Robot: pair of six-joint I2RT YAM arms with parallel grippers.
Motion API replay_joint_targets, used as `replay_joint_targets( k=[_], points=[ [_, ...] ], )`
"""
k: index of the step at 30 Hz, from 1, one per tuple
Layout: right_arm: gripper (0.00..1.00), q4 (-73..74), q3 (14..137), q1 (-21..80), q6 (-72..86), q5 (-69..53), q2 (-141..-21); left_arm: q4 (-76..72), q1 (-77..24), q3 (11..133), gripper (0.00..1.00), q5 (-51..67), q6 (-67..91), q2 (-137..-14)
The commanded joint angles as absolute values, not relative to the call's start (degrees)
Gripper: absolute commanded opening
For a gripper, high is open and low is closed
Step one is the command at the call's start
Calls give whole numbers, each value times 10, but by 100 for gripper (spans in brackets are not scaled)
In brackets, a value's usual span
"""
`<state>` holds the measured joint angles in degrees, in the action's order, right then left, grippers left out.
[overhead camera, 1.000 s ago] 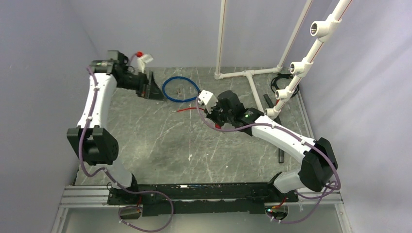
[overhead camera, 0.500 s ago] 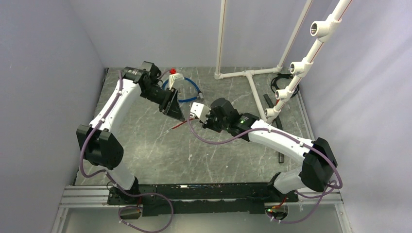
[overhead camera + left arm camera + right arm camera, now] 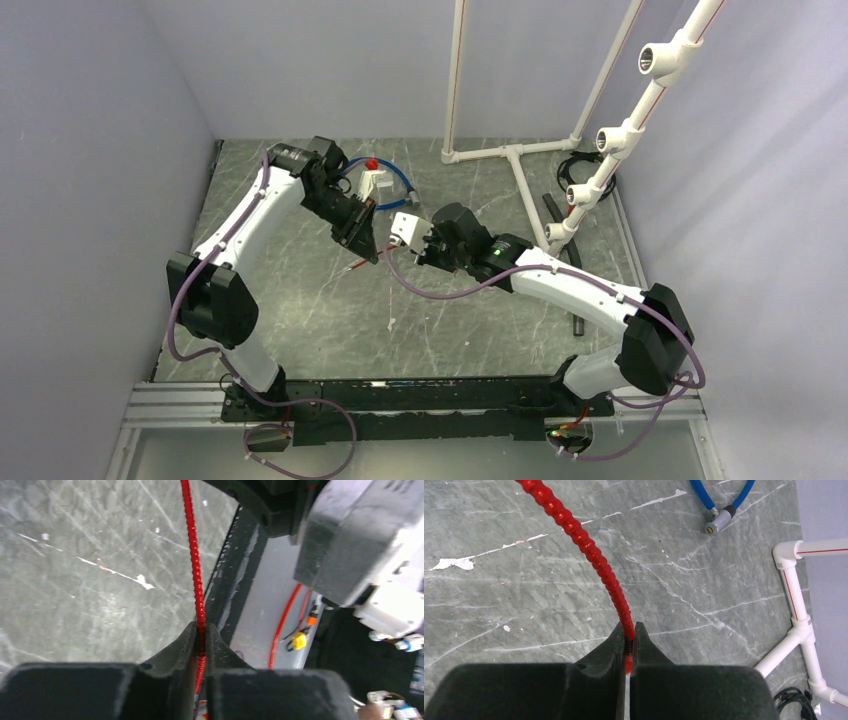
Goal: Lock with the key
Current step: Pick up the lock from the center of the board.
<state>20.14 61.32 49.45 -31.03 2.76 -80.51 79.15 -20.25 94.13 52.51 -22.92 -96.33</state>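
Grippers on both arms are closed tight on one red ribbed cord (image 3: 588,550), strung between them above the grey marble-patterned table (image 3: 499,605). The left gripper (image 3: 201,630) has the cord nipped between its fingertips, and the right gripper (image 3: 629,630) pinches it the same way a little further along. From overhead the two meet mid-table, close together.

I cannot make out the key in any view. It is small, and it may hang from an end of the cord hidden behind a finger, but that is only a guess.

The blue cable lock (image 3: 700,494) lies on the table well apart from the right gripper, and its metal end plug (image 3: 716,524) rests flat with what looks like a keyhole in its face.

The step in hand seems to be getting control of the key by its cord. To do that well, one gripper should keep the cord taut while the other lets go and takes the key flat by its head, blade sticking out. The plug will then need steadying before the blade is lined up squarely with the keyhole.
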Motion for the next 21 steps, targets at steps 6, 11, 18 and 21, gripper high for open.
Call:
replay_joint_targets(
  k=[6,11,18,21],
  points=[
    [16,206,633,497,-284,5,-789,787,-209,961,0,480,-252,-932],
    [75,201,604,469,-246,-126,-731,764,-204,943,0,496,-290,-880],
    [88,206,574,379,-197,-335,-664,714,-196,929,0,508,-349,-809],
    [89,214,571,353,-190,-380,-657,714,-185,942,0,538,-372,-800]
  ],
)
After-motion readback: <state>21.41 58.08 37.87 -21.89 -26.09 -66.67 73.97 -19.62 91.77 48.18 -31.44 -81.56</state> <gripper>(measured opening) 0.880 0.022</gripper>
